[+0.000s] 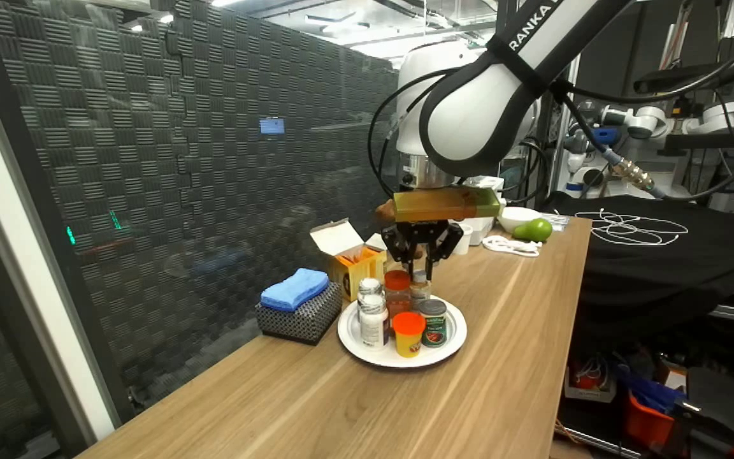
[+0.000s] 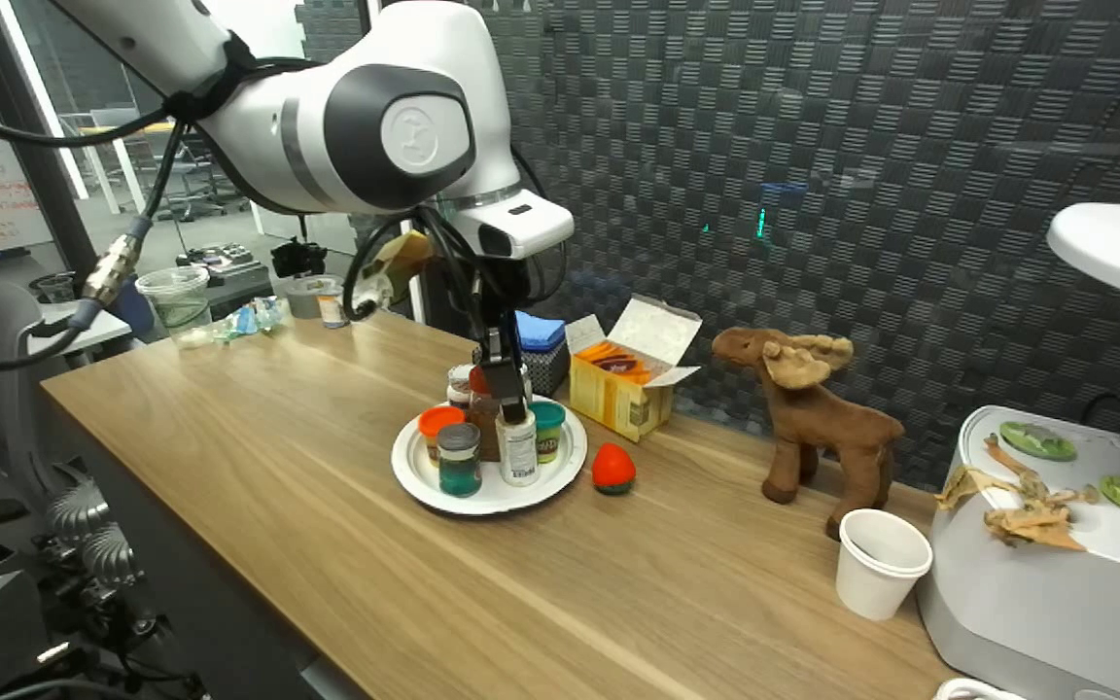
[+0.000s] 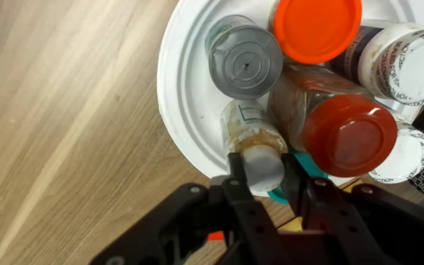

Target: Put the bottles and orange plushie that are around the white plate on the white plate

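Dark ribbed panelling (image 2: 871,146) rises beyond the wood-grained bench (image 2: 482,603). Over the white plate (image 3: 197,110), the tool (image 3: 261,162) has its fingers pressed to either side of the cap of a small pale bottle (image 3: 254,127), whose base appears to rest on the plate. A good release probably means making sure it stands flat, parting the fingers only a little, since the red-capped bottle (image 3: 333,121) and grey-lidded jar (image 3: 245,60) crowd it, then rising straight up. Not yet on the plate, the orange plushie (image 2: 612,467) sits on the bench, just to the plate's right in an exterior view. Farther right there stand a brown plush animal (image 2: 824,418) and paper cups (image 2: 873,578); an open yellow carton (image 2: 618,394) is at the far side.
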Controlling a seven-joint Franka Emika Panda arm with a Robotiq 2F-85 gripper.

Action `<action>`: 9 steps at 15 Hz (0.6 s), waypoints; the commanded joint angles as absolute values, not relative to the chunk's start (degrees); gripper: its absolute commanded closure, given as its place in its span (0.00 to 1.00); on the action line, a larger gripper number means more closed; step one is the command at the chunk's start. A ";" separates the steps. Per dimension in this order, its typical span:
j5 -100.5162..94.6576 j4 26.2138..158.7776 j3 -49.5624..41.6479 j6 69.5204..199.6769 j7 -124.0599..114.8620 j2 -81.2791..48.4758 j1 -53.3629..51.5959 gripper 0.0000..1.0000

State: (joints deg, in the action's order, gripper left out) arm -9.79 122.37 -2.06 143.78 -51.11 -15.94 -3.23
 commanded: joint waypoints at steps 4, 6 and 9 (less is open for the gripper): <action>-9.53 122.36 -3.42 145.61 -50.75 -14.74 -4.28 0.39; -10.68 122.90 -4.13 146.07 -51.41 -13.30 -4.44 0.23; -11.89 122.21 -5.51 146.28 -52.44 -12.10 -4.08 0.02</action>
